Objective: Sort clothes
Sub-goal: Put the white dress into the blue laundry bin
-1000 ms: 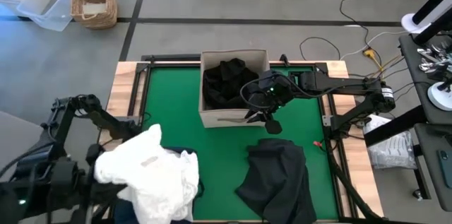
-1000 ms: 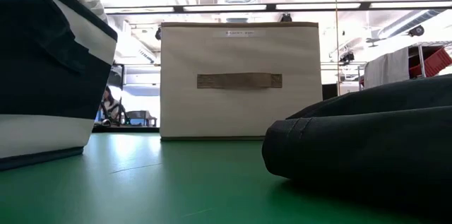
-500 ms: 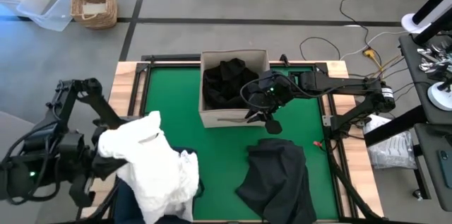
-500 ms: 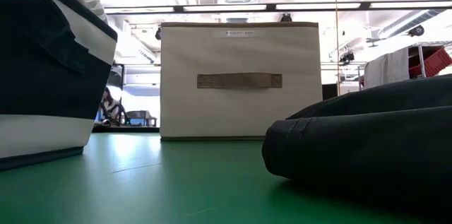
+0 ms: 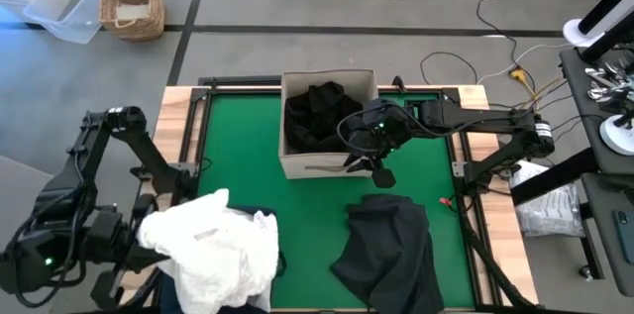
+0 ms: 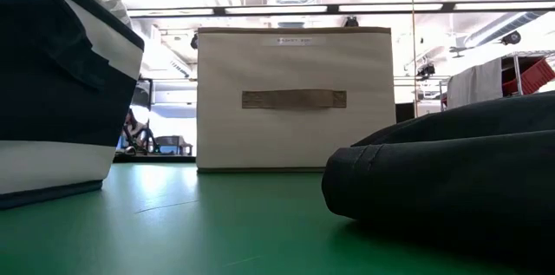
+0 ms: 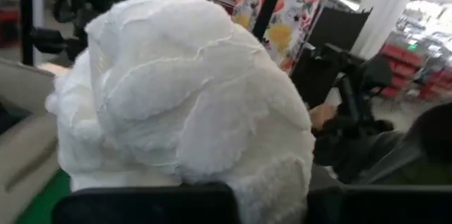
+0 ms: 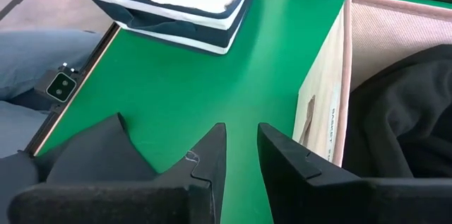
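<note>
A crumpled white fabric garment (image 5: 210,243) is held by the left gripper (image 5: 149,238) over the navy blue bin (image 5: 260,217) at the green table mat's (image 5: 238,146) left edge. Centrally, black clothes (image 5: 319,116) fill the beige square fabric box (image 5: 329,167). The right gripper (image 5: 373,168) hangs narrowly parted above a charcoal grey garment (image 5: 388,250).

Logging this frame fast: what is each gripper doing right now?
Left gripper: holding the white garment over the navy bin.
Right gripper: open, empty, beside the beige fabric box.
</note>
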`<action>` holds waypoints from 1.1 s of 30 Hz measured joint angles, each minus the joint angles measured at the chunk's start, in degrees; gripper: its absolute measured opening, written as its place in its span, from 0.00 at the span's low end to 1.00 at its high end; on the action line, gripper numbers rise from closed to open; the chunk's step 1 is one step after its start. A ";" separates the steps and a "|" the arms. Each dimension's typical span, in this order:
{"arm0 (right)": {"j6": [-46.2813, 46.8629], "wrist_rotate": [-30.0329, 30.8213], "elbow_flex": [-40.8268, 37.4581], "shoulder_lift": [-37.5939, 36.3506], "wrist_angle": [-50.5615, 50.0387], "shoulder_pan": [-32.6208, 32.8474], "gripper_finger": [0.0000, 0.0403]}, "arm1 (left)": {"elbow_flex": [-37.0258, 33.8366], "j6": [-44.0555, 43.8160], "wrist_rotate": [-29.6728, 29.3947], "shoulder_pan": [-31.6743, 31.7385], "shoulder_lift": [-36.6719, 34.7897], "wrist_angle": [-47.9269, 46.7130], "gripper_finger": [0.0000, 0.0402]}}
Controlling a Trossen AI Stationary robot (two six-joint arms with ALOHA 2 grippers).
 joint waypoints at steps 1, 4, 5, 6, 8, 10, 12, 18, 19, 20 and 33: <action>0.09 0.00 0.00 0.00 0.00 0.00 0.19 | 0.00 -0.02 -0.57 -0.01 0.08 -1.29 0.02; 0.11 -0.01 0.00 0.00 0.00 0.00 0.20 | 0.00 0.00 -0.86 0.08 0.48 -5.40 0.02; 0.13 -0.01 0.00 0.00 0.00 0.00 0.20 | 0.00 0.00 -0.57 0.22 0.82 -6.91 0.02; 0.14 -0.01 0.00 0.00 0.00 0.00 0.20 | 0.00 -0.04 0.17 0.34 1.21 -8.37 0.02; 0.11 -0.01 0.00 0.00 0.00 0.00 0.20 | 0.00 -0.02 0.84 0.45 2.08 -10.66 0.02; 0.11 0.00 0.00 0.00 0.00 0.00 0.19 | 0.00 -0.24 0.86 0.57 2.87 -12.07 0.02; 0.11 0.00 0.00 0.00 0.00 0.00 0.18 | 0.00 -1.15 0.85 1.43 3.85 -12.85 0.02; -0.10 -0.08 -0.02 0.00 0.02 0.00 0.15 | 0.06 -3.73 1.93 7.39 6.09 -13.41 0.02; -0.29 -0.09 -0.02 0.00 0.02 0.00 0.15 | -0.02 -4.23 3.85 8.85 6.55 -13.81 0.02; -0.50 -0.09 -0.02 0.00 0.02 0.00 0.15 | -0.10 -4.70 6.42 10.25 6.81 -14.37 0.02; -0.54 -0.11 -0.02 0.00 -0.38 0.00 0.19 | 0.04 -36.81 37.31 18.64 12.44 -37.61 0.02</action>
